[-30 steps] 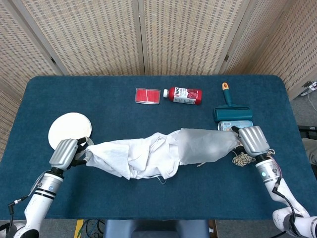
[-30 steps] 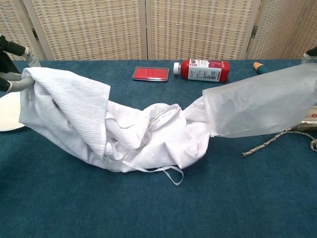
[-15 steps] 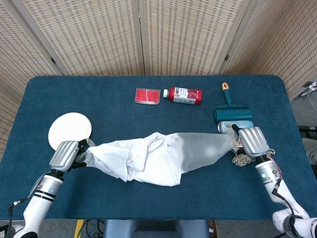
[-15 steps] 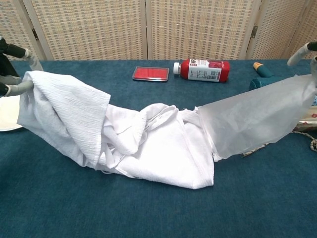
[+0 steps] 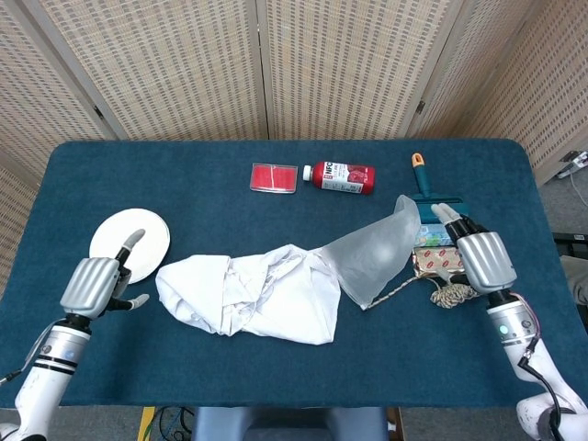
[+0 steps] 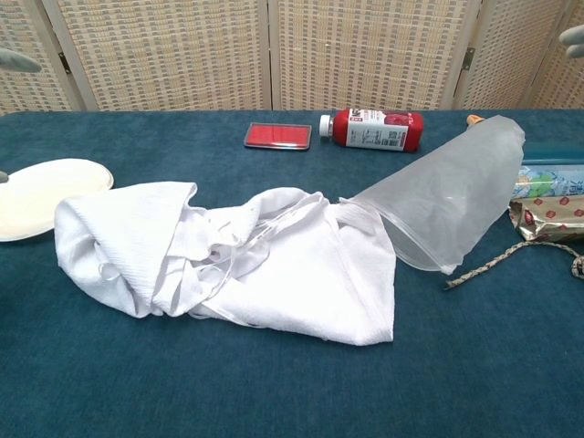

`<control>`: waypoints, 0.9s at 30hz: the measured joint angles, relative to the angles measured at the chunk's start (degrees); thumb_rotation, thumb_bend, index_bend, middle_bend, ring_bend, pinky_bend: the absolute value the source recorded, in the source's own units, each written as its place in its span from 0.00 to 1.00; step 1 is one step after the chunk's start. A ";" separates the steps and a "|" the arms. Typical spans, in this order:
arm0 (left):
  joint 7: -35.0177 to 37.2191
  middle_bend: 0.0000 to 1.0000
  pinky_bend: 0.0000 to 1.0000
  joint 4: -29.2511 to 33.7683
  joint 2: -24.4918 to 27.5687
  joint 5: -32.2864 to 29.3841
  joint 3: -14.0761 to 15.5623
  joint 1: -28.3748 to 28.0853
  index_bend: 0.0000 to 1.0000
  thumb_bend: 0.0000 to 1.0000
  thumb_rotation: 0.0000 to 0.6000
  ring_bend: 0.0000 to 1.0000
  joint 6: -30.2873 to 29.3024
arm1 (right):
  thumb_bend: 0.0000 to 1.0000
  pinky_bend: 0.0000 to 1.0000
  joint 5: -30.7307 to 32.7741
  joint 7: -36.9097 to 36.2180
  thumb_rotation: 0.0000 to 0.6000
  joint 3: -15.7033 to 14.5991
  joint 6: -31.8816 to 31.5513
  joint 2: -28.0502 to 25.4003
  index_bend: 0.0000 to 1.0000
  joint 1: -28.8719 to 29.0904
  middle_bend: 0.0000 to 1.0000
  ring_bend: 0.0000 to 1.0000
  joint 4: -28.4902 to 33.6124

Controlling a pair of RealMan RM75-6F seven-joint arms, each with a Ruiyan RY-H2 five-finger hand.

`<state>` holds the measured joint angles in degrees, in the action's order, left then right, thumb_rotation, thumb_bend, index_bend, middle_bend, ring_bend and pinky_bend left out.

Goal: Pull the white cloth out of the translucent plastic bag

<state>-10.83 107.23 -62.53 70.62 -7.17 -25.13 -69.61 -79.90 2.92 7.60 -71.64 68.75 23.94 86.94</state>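
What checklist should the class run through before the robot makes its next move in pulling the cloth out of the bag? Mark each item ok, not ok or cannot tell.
1. white cloth lying flat on the table: ok.
2. Cloth fully clear of the translucent plastic bag: cannot tell; the bag's mouth overlaps one corner.
3. left hand holds the cloth: not ok; it holds nothing, fingers apart.
4. right hand holds the bag: not ok; the bag sits beside it, ungripped.
5. Nearby plate and rope out of the cloth's way: ok.
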 measured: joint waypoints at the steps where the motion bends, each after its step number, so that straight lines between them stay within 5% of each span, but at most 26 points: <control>1: -0.30 0.74 0.91 0.03 0.24 -0.23 -0.01 0.15 0.00 0.00 1.00 0.67 -0.17 | 0.00 0.44 -0.17 -0.18 1.00 0.11 -0.58 -0.22 0.00 -0.26 0.10 0.18 0.24; 10: -1.04 0.48 0.69 -0.41 2.55 0.36 -0.06 2.23 0.18 0.07 1.00 0.49 -3.38 | 0.00 0.44 -0.57 -0.72 1.00 0.10 -3.14 -2.36 0.14 -2.68 0.24 0.19 3.16; 14: -0.37 0.47 0.67 -1.22 4.04 1.73 0.10 3.77 0.22 0.14 1.00 0.48 -5.70 | 0.03 0.44 -0.57 -0.22 1.00 -0.99 -3.28 -3.72 0.16 -3.95 0.27 0.22 3.89; 27: 6.87 0.47 0.67 -3.57 10.16 3.03 3.28 11.18 0.24 0.14 1.00 0.48 -8.66 | 0.05 0.44 -0.48 -0.82 1.00 -4.92 -4.65 -8.77 0.18 -9.82 0.29 0.24 6.60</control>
<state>-3.96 103.66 -52.37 73.65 -3.89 -13.94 -78.27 -80.38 2.10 2.67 -76.29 59.98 14.12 93.54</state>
